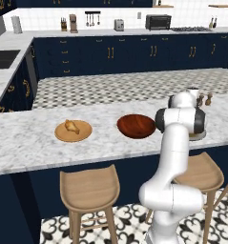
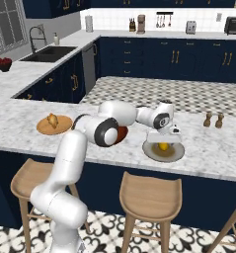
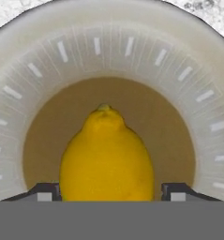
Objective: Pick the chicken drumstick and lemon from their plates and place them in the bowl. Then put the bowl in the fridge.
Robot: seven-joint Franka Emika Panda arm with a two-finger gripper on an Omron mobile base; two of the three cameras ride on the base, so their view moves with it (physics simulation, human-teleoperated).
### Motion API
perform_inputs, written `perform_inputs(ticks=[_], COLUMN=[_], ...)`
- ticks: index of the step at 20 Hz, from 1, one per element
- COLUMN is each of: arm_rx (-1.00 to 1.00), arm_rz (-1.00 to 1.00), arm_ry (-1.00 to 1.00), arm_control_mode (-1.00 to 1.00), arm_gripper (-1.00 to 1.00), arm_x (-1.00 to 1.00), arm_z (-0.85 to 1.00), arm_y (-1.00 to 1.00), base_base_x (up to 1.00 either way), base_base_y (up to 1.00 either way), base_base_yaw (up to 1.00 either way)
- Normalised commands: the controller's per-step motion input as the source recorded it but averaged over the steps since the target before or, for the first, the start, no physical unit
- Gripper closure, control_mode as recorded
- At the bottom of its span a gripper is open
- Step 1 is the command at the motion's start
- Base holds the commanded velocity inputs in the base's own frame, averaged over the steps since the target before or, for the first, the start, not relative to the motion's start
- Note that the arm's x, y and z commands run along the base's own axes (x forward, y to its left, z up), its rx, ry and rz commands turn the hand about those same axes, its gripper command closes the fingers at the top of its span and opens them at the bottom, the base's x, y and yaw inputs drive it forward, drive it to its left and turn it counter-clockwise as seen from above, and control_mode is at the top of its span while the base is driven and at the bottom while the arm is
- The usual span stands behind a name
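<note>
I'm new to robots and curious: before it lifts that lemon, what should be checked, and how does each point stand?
1. Lemon between the end effector fingertips: ok.
2. Jaws shut firmly on it: cannot tell; small gaps show.
3. Lemon on its grey-beige plate: ok.
4. Bowl free to receive it: ok.
5. Drumstick already in bowl: not ok; it lies on the wooden plate.

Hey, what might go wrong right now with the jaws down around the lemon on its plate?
1. The lemon is rounded and sits between jaws not yet shut on it, so it may squirt out or roll across the grey-beige plate.
2. The bowl is beside the arm's elbow; swinging over could nudge it.
</note>
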Motion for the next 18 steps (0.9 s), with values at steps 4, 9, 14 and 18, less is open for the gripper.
perform_inputs(ticks=[4, 9, 14, 18], arm_rx=[0.0, 0.08, 0.01, -0.02], arm_rz=[0.02, 0.02, 0.08, 0.04], arm_ry=[0.0, -0.01, -0.12, -0.16], arm_control_mode=[-1.0, -1.0, -1.0, -1.0], arm_gripper=[1.0, 1.0, 1.0, 1.0], arm_x=[-0.28, -0.77, -0.77, -0.35], arm_z=[-0.07, 0.5, 0.8, 0.39], arm_y=[-0.06, 0.27, 0.89, 1.0], base_base_x=[0.0, 0.0, 0.0, 0.0], base_base_y=[0.0, 0.0, 0.0, 0.0], base_base_yaw=[0.0, 0.0, 0.0, 0.0])
